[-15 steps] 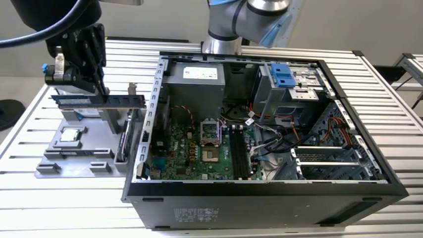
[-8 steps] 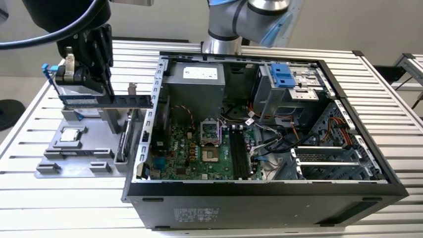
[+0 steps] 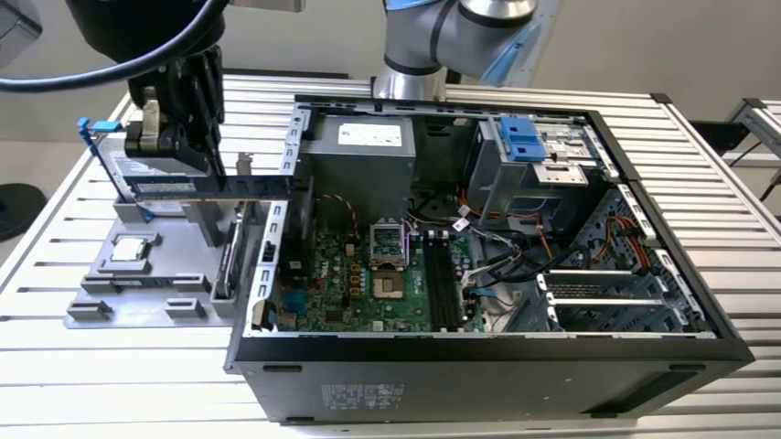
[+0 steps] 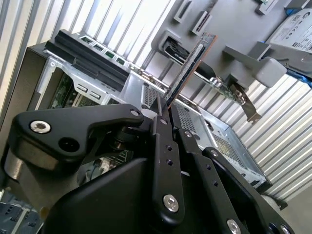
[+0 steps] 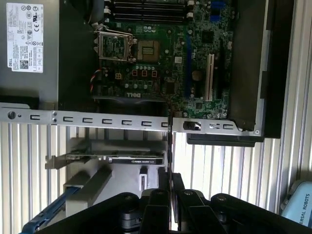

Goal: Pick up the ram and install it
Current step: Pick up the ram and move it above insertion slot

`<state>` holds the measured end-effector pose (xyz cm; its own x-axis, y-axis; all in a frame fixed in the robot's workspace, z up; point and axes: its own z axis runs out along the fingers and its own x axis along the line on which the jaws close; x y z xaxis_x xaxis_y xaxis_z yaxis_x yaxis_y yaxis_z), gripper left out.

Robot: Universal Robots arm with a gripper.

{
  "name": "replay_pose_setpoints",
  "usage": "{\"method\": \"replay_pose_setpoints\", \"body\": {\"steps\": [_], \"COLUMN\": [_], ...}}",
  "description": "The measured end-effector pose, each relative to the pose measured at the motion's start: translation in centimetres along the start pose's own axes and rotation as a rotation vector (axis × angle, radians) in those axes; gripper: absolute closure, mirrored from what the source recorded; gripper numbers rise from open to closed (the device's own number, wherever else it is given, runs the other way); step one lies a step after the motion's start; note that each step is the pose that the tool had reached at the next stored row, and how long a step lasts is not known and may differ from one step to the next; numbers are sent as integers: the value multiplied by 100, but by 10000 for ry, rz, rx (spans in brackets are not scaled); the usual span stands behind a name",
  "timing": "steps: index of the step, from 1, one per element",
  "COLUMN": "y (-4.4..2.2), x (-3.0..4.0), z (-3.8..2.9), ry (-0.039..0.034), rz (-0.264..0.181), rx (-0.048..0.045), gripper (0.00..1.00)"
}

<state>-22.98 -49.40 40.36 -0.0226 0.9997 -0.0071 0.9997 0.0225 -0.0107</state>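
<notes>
My gripper [image 3: 193, 169] hangs above the grey fixture tray [image 3: 91, 302], at the exterior view's left, outside the open computer case [image 3: 488, 366]. It is shut on the ram [image 3: 238, 187], a thin dark stick held level and on edge, one end reaching toward the case wall. In both wrist views the ram shows edge-on [image 4: 187, 68] [image 5: 169, 146], sticking out from between the closed black fingers [image 4: 168, 146] [image 5: 158, 200]. The long black memory slots [image 3: 442, 283] [image 5: 151, 7] lie on the green motherboard [image 3: 354, 279] inside the case.
A processor [image 3: 132, 251] rests on the grey tray. A card with a silver bracket [image 5: 117, 158] stands in the tray beside the case. Inside the case are a power supply [image 3: 360, 146], a drive cage with blue latches [image 3: 525, 142] and loose cables [image 3: 513, 256]. All stands on a slatted metal table [image 3: 123, 402].
</notes>
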Motion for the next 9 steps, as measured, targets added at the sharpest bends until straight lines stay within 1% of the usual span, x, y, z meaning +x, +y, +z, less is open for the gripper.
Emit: {"method": "replay_pose_setpoints", "body": {"steps": [9], "y": [130], "x": [-3], "z": [-2], "ry": [-1], "rz": [0], "rx": [1], "gripper": [100]}}
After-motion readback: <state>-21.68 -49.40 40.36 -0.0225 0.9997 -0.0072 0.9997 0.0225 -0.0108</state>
